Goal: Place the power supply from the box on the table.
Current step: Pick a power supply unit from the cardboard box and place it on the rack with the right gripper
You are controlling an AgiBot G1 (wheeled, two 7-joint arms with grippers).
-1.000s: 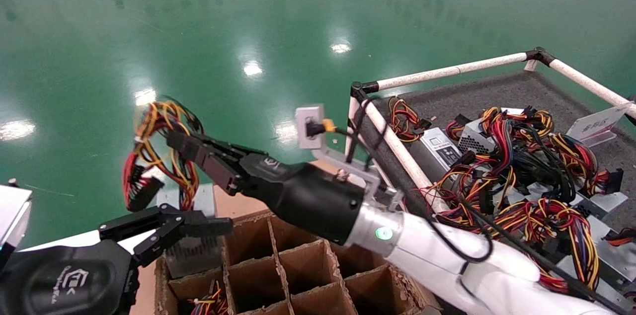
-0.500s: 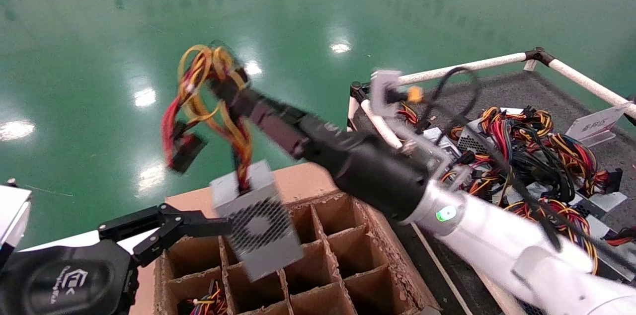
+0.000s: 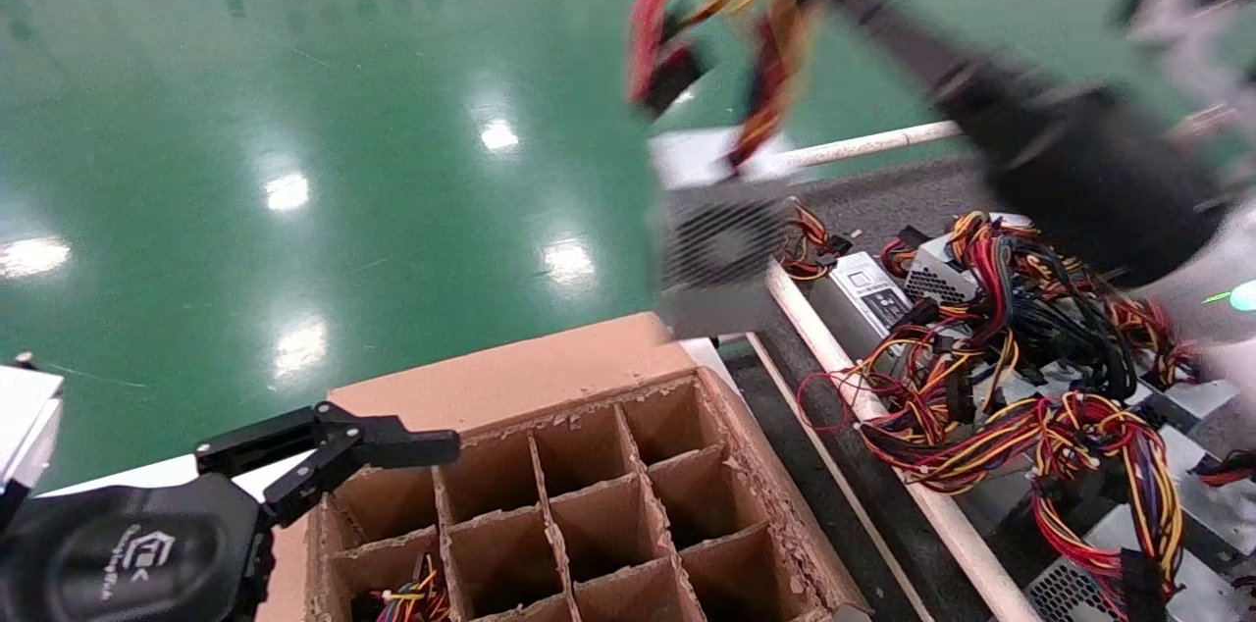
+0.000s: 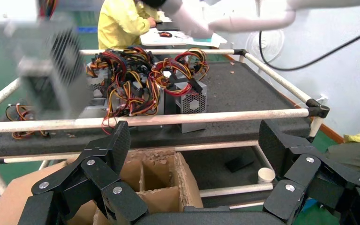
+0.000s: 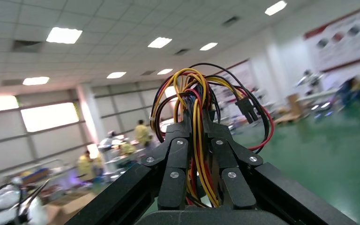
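Head view shows the power supply (image 3: 714,230) hanging in the air by its wires (image 3: 756,24), mesh face toward the camera, above the white rail at the bench (image 3: 883,185) edge and clear of the box (image 3: 589,494). Right claw (image 5: 198,136) is clamped on that wire bundle, high up. On the bench lie other power supplies (image 3: 1030,347) in a tangle. Left claw (image 4: 192,140) sits spread wide and empty beside the box.
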